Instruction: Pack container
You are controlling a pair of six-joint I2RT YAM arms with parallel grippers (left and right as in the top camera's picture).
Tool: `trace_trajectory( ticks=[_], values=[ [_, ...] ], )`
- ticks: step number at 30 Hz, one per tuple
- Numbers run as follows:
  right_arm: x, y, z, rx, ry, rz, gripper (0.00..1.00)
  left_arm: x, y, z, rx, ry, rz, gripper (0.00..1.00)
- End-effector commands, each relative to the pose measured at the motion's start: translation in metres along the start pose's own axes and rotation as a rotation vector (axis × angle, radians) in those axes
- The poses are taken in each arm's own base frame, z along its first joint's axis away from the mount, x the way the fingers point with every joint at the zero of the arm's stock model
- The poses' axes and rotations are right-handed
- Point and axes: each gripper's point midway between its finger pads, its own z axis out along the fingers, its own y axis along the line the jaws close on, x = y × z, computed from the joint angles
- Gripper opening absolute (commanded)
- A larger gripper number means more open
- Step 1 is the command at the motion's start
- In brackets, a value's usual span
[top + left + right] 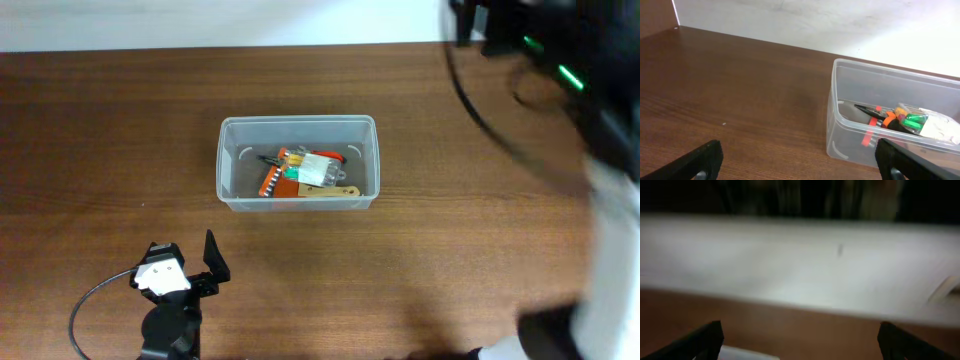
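Overhead has the clear, translucent plastic rectangular container (298, 121) mid-way across the dark wood-grain surface (450, 220), with orange-handled tools (272, 182) piled inside. The left wrist view shows its glossy rounded corner up close. The left gripper (190, 256) is near its front-left corner, spread and empty. Only the blurry right wrist view shows the right gripper (800, 347), also spread.

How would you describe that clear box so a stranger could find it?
Look at the brown wooden table. Near its middle sits the container, a clear rectangular bin with rounded corners. It alone is see-through, with small orange and green items inside.
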Motion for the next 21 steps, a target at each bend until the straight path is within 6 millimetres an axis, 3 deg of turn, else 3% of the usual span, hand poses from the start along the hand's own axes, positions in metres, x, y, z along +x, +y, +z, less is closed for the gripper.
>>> trace_trajectory(
  ticks=[1, 4, 6, 9, 11, 13, 16, 21],
  values=[
    [-0.031, -0.007, -0.112, 0.042, -0.191, 0.003, 0.99, 0.000, 0.000, 0.000, 0.001, -0.002, 0.009, 0.99],
    [-0.034, -0.006, -0.187, 0.041, -0.305, 0.005, 0.99, 0.001, 0.000, 0.000, 0.001, -0.001, 0.009, 0.99],
    [-0.024, -0.011, -0.232, 0.068, -0.363, 0.011, 0.99, 0.001, 0.000, 0.000, 0.001, -0.001, 0.009, 0.99],
    [0.003, -0.019, -0.271, 0.113, -0.385, 0.020, 0.99, 0.001, 0.000, 0.000, 0.001, -0.001, 0.009, 0.99],
    [0.027, -0.022, -0.286, 0.137, -0.377, 0.022, 0.99, 0.001, 0.000, 0.000, 0.001, -0.001, 0.009, 0.99],
    [0.057, -0.026, -0.293, 0.161, -0.353, 0.025, 0.99, 0.000, 0.000, 0.000, 0.001, -0.002, 0.009, 0.99],
    [0.103, -0.033, -0.282, 0.196, -0.304, 0.028, 0.99, 0.001, 0.000, 0.000, 0.001, -0.001, 0.009, 0.99],
    [0.175, -0.040, -0.216, 0.234, -0.213, 0.028, 0.99, 0.000, 0.000, 0.000, 0.001, -0.002, 0.009, 0.99]
  ],
)
